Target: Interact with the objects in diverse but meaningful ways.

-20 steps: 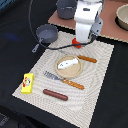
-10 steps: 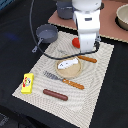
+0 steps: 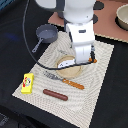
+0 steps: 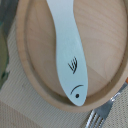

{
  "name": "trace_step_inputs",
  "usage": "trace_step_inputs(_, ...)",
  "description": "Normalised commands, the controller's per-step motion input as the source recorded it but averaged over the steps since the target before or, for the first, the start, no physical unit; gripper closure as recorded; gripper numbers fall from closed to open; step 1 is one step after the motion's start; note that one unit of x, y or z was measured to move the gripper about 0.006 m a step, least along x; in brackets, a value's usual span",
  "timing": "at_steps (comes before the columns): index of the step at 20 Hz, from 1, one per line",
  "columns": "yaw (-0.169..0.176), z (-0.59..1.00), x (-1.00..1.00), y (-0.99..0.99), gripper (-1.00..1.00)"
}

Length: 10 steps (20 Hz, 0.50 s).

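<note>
I see the arm low over the round tan plate (image 3: pixel 69 68) in the middle of the woven placemat (image 3: pixel 100 65); its white body hides most of the plate's 1 o'clock side in the exterior view. The gripper's (image 3: pixel 81 59) fingertips are hidden behind the arm's housing there, and the wrist view shows no fingers at all, so I cannot tell whether the claw is open, closed or gripping anything.

My wrist view looks straight down on the flat white fish (image 4: pixel 70 55), lying flat inside the plate (image 4: pixel 35 55). Its black eye and gill marks are sharp, and its head reaches near the plate's rim. A fork's (image 4: pixel 101 116) tines show just past that rim, off the plate.

On the mat, from the plate's centre in the exterior view:
- The grey long-handled saucepan (image 3: pixel 46 34) sits at about 11 o'clock, at the mat's corner, handle pointing toward 7 o'clock.
- The yellow rectangular box (image 3: pixel 28 83) lies at 8 o'clock near the mat's edge.
- The brown sausage (image 3: pixel 55 94) lies at 7 o'clock, well apart from the plate.
- The fork (image 3: pixel 52 76) lies just beside the plate's 6 to 8 o'clock side.

I cannot make out the tomato.
</note>
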Motion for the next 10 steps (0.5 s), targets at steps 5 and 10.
trace_step_inputs(5, 0.068, -0.19, -0.1, -0.15, -1.0)
trace_step_inputs(10, 0.063, -0.11, -0.03, -0.14, -1.0)
